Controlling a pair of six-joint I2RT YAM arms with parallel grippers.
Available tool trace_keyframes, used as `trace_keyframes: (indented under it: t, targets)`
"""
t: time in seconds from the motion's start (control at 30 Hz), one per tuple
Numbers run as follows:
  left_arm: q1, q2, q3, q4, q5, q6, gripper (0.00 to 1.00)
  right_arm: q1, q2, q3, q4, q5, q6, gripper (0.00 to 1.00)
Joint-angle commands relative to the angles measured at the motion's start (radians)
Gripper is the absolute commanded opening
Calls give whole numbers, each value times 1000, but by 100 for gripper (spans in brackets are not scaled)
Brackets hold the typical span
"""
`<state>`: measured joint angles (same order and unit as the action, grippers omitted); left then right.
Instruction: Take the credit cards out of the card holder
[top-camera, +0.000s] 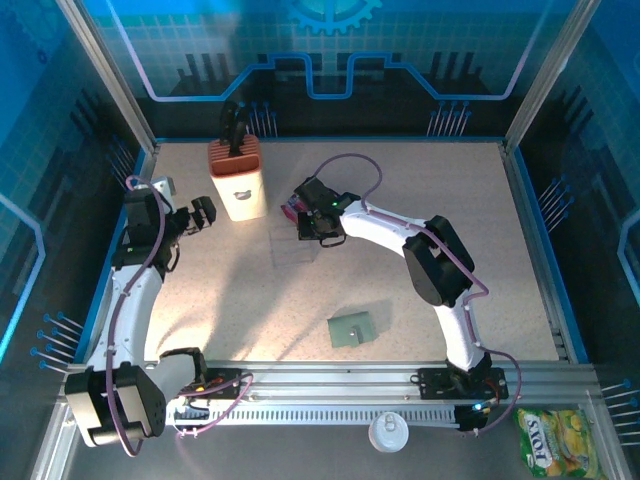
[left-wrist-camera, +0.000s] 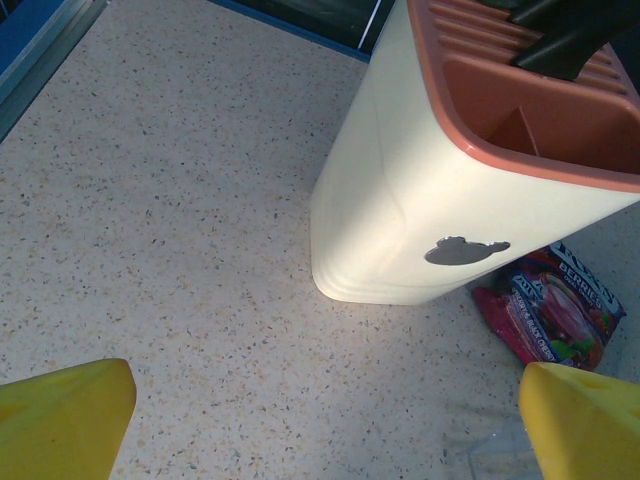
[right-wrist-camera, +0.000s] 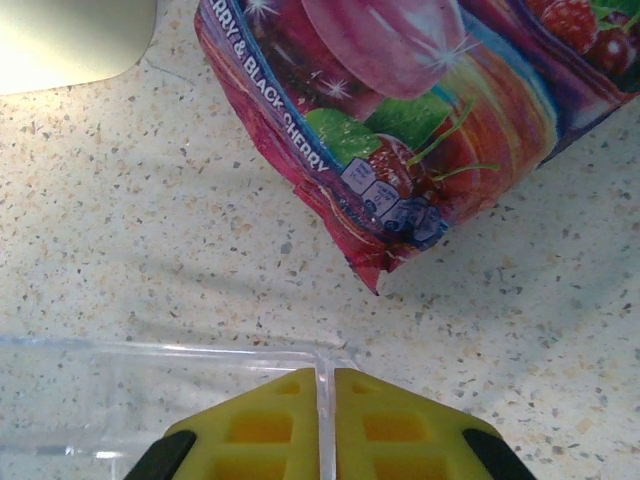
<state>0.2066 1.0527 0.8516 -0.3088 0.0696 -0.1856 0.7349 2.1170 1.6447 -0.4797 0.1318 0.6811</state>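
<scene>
The right claw was seen with its yellow fingers pressed together, only a hairline left between them, at the bottom centre of the right wrist view. The corner of a clear plastic piece lay just at the tips, but whether its edge was pinched could not be told. A pink packet filled the upper right of that view, close ahead of the fingers. The left claw was held wide open at the left of the top view, beside a cream block. Nothing was gripped by it. The holder was found flat on the table in the lower middle of the top view, well apart from both claws. Whether the cards sat in its panels was too small to tell. The holder was judged to be light, thin and limp at its fold, so it would likely be dragged across the smooth speckled top if a card were pulled with nothing pinning it down. The cards were expected to be stiff, slick and very light, and hard to lift once flat on the table. A hold would best be taken on a card's exposed edge, pinched across its thin faces, while a bare panel of the holder was pressed down by the other claw.
</scene>
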Motion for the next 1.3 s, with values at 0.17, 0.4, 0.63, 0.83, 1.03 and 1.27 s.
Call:
trace_keyframes:
  t: [0.17,0.4,0.63,0.83,1.03,1.27]
  targets:
    - [7,7,-2,12,27,-18,99,-1,-77,-16,-66,63,-13,9]
    - [-31,54,43,-34,40,-63,99,-65,-166,-100,-72,86,-47,9]
    - [-168,189,143,-84,83,-190,99,-185,-252,-207,-41,68,-95,9]
    - [-354,314,196,-11,51,-260,99,-300,-274,-244,-30,32,-154,9]
    - [-495,438,228,85,74,-389,99,-386,-254,-239,-16,6,-208,9]
    - [-617,530,255,161,56,-483,99,-413,-184,-169,-35,34,-277,9]
